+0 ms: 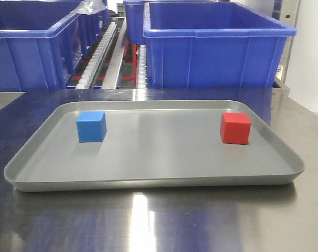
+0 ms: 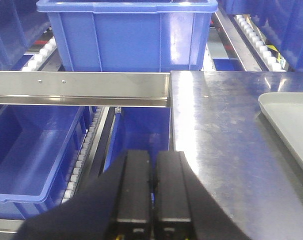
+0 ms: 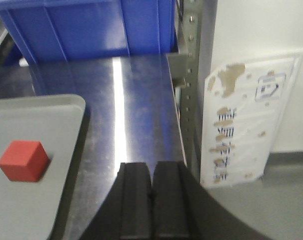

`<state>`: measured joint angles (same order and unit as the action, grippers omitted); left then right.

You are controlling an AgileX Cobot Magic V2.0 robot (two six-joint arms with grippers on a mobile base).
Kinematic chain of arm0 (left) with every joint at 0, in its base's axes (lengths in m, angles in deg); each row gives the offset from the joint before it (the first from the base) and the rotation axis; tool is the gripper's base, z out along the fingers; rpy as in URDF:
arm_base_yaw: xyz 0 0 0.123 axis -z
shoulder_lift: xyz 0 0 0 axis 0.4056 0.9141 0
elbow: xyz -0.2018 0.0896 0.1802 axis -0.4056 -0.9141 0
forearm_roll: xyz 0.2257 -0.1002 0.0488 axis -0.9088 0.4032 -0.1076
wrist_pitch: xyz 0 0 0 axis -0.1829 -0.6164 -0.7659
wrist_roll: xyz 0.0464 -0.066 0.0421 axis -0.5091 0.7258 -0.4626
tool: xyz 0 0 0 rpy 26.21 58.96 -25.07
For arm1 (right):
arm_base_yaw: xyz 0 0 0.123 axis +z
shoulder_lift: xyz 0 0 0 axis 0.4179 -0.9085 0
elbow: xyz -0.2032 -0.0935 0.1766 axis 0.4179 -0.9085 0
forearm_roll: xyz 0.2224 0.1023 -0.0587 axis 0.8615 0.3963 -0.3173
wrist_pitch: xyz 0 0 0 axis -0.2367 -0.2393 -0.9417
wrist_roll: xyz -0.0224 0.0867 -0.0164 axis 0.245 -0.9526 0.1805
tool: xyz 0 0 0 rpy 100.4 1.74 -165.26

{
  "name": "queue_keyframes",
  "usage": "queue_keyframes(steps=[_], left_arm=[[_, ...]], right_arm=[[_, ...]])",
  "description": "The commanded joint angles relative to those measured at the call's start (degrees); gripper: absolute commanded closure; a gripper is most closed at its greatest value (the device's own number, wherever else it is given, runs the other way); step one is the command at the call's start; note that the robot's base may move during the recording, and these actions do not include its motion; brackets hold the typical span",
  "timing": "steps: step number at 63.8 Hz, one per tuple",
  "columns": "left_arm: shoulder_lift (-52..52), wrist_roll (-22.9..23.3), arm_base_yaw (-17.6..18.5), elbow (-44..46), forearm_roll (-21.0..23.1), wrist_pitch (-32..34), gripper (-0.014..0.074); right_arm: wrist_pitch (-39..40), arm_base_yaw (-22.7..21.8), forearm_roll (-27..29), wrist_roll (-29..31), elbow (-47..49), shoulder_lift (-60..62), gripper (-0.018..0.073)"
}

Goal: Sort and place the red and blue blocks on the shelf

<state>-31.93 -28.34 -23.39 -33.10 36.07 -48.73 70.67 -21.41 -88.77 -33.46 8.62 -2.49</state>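
The left gripper has its two black fingers pressed tight together, and there is nothing between them. It hangs over the left edge of the shiny steel table. Just past it is the shelf, with its silver rail and white rollers, and big blue crates sit on it. The right gripper is shut tight the same way and holds nothing too. It hangs over the right side of the table, beside a metal post with holes and a worn paper sign. Both blocks sit on the grey tray in the middle of the table. The blue block is on the left side and the red block is on the right side, well apart. No gripper is touching a block. So I think the job is only at its start, and no block has been picked up yet. Next, I think a gripper must open its fingers wide, move in over the tray, come down around the block on its own side, and squeeze it. The red block is near the right gripper, so that looks like an easy first grab.
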Motion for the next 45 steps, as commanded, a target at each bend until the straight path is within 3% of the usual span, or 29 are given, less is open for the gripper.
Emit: queue_keyframes(steps=[1, 29, 45], left_arm=[[-0.92, 0.54, -0.08, -1.73, 0.18, 4.5, 0.0473], [-0.92, 0.54, -0.08, -1.73, 0.18, 4.5, 0.0473], [-0.92, 0.54, -0.08, -1.73, 0.18, 4.5, 0.0473]], right_arm=[[1.2, 0.14, 0.15, 0.02, 4.3, -4.17, 0.0506], [-15.81, 0.81, 4.79, 0.02, 20.06, -21.52, 0.0506], [-20.95, 5.73, 6.5, 0.02, 26.24, -27.95, 0.0506]])
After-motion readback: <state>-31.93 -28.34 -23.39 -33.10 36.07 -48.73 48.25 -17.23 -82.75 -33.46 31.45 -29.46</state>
